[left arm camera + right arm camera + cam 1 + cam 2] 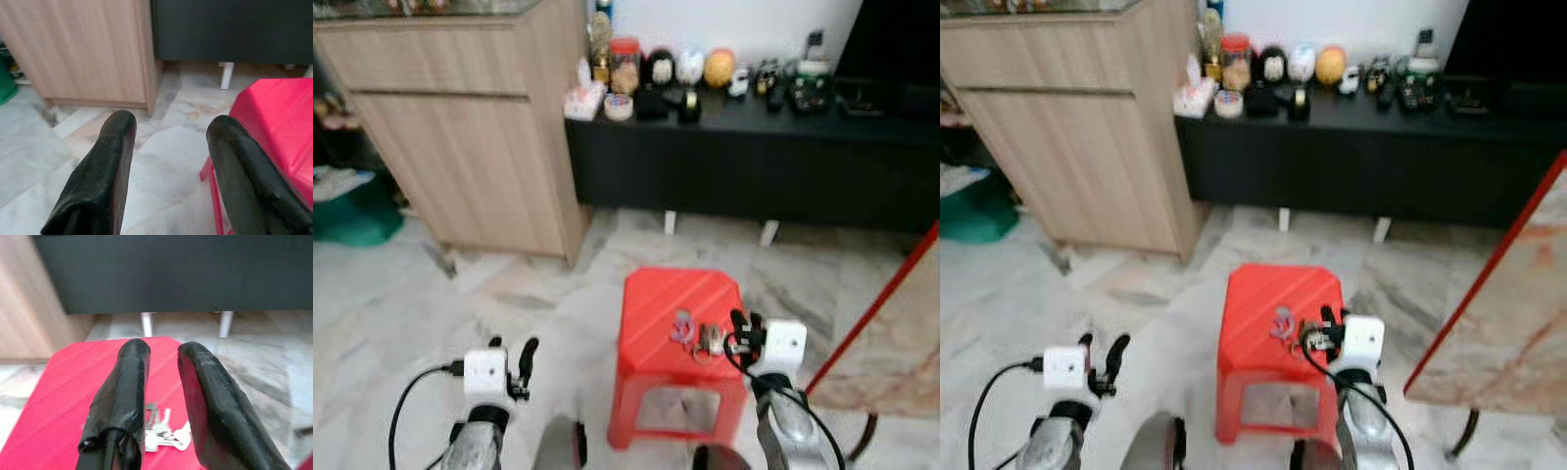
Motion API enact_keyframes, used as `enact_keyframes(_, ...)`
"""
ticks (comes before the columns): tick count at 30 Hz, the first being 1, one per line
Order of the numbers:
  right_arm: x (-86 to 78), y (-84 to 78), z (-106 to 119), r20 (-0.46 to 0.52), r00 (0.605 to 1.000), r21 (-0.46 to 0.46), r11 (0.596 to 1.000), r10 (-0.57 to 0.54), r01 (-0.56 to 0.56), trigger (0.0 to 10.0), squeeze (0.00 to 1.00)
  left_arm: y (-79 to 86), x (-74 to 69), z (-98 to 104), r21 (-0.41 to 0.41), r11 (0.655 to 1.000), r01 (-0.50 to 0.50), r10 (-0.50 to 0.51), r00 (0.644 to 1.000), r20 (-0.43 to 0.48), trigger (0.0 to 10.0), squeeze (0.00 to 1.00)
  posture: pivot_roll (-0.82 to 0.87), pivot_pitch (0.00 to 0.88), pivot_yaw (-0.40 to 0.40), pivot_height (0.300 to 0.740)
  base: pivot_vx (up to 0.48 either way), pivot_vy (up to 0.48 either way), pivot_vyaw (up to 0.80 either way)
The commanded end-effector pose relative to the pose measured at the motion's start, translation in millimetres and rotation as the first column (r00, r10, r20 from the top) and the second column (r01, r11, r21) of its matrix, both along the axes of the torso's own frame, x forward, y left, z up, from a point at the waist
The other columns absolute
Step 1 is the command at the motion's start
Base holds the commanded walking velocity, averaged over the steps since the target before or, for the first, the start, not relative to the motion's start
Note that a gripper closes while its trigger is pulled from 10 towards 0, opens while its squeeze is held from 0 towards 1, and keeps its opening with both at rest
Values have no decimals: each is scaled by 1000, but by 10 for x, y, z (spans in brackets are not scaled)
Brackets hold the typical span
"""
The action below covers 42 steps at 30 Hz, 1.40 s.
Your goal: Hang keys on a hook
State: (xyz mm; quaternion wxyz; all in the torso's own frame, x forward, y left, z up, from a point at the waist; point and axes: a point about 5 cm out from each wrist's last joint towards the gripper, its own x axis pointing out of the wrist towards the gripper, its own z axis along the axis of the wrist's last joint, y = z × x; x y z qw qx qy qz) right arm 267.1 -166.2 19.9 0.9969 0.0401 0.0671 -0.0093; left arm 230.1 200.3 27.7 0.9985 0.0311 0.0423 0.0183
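The keys are lying loose on top of the red stool, nothing gripping them. The right gripper is hovering short of them with fingers slightly parted, holding nothing. The left gripper is hanging over the marble floor beside the stool, fingers spread wide and empty.

Pale marble-tile floor, grey veining. Light wood cabinet left of long black low console; the two meet at corner. Console on short white legs, top crowded with jars, figurines, small clutter. White wall behind console. Red plastic stool on floor in front of console. Green item left of cabinet. Red-edged marble-patterned tabletop right of stool.
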Motion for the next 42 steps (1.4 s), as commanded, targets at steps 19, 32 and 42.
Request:
enact_keyframes(19,33,39,-54,-42,999,-7,1000,5,-5,10000,0,-27,96,11,-2,1000,27,-27,1000,-5,10000,0,37,50,4,599,0,0,0)
enact_keyframes(32,53,74,-45,-33,999,9,1000,11,-11,10000,0,-5,131,9,-13,999,33,-33,999,-15,10000,0,35,28,14,599,0,0,0)
enact_keyframes(42,56,125,-32,-22,999,-8,999,41,-42,10000,0,25,142,10,-12,999,30,-30,999,-22,10000,0,39,29,20,599,0,0,135)
